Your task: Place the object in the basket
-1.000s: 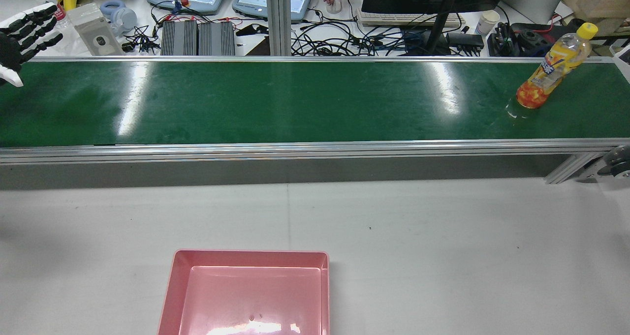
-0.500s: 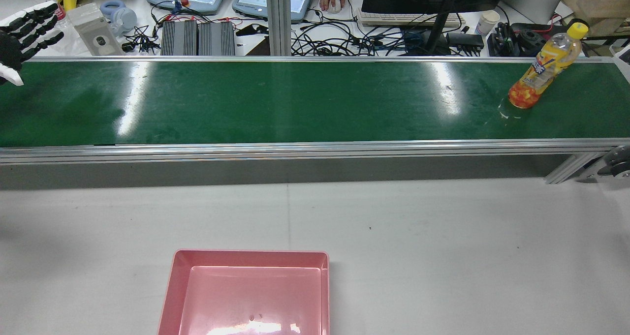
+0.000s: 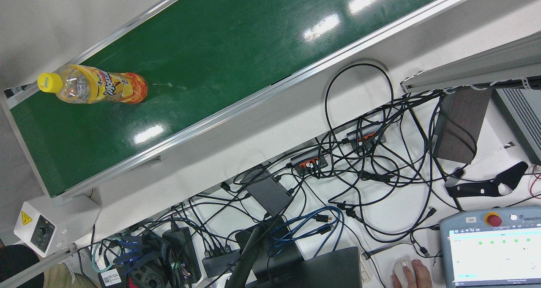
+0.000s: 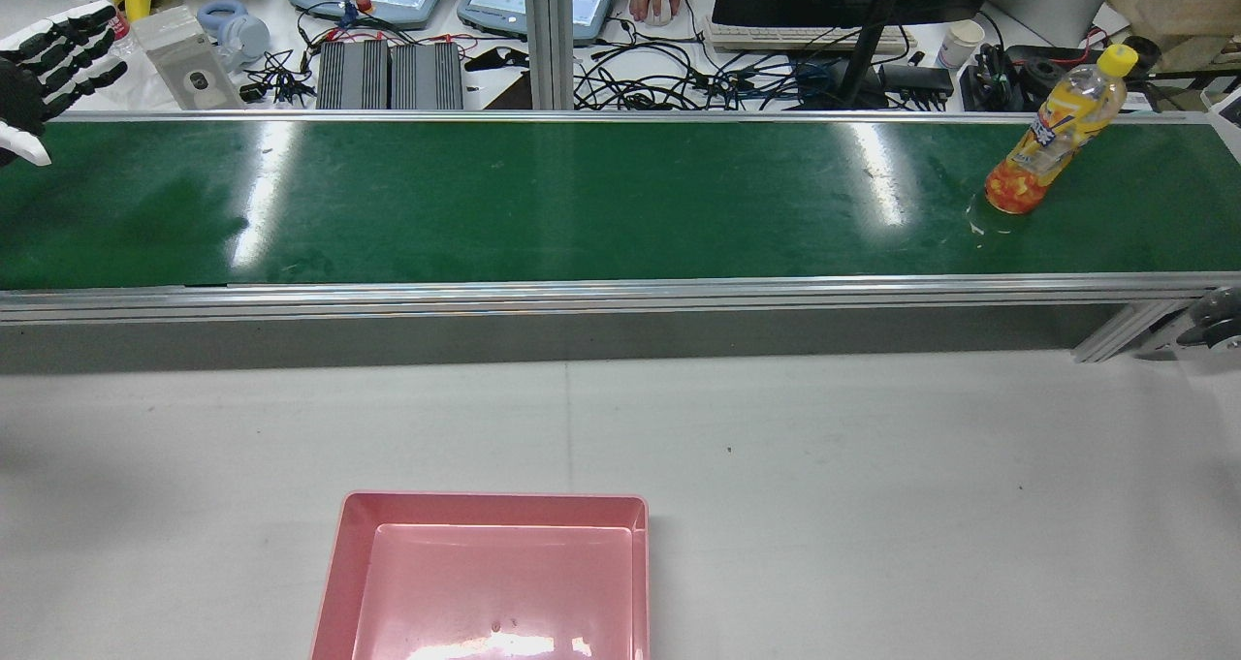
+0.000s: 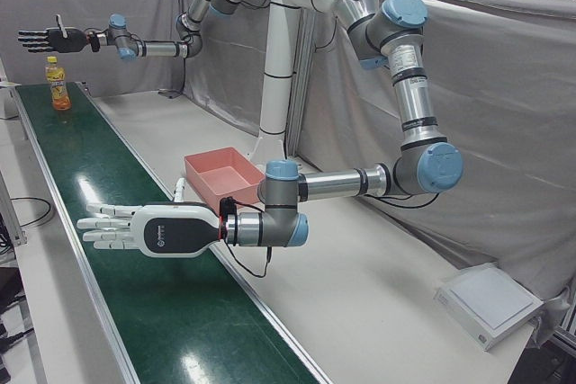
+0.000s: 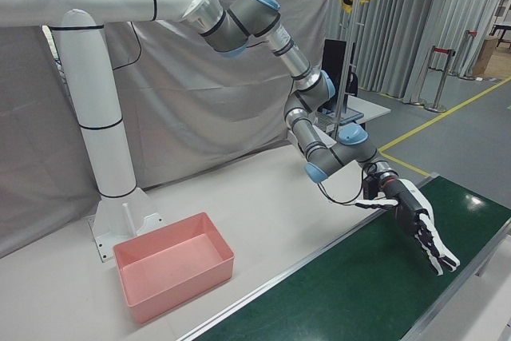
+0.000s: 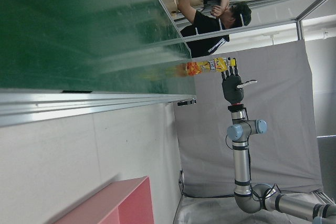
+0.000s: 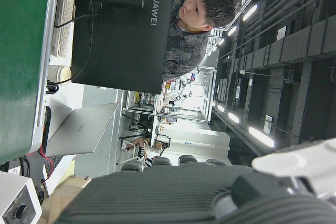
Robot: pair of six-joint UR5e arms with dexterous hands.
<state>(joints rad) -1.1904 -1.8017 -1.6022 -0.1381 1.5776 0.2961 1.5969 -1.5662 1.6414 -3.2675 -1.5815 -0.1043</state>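
The orange drink bottle [image 4: 1054, 132], yellow cap up, stands upright on the green conveyor belt [image 4: 582, 204] near its right end in my rear view, held by nothing. My right hand [image 5: 52, 39] hangs above the belt close to that bottle, fingers spread and empty. My left hand [image 5: 144, 229] hovers flat over the other stretch of belt, well apart from the bottle, fingers extended and also empty. The pink basket [image 4: 494, 582] sits empty on the white table [image 4: 873, 505], on the robot's side of the belt.
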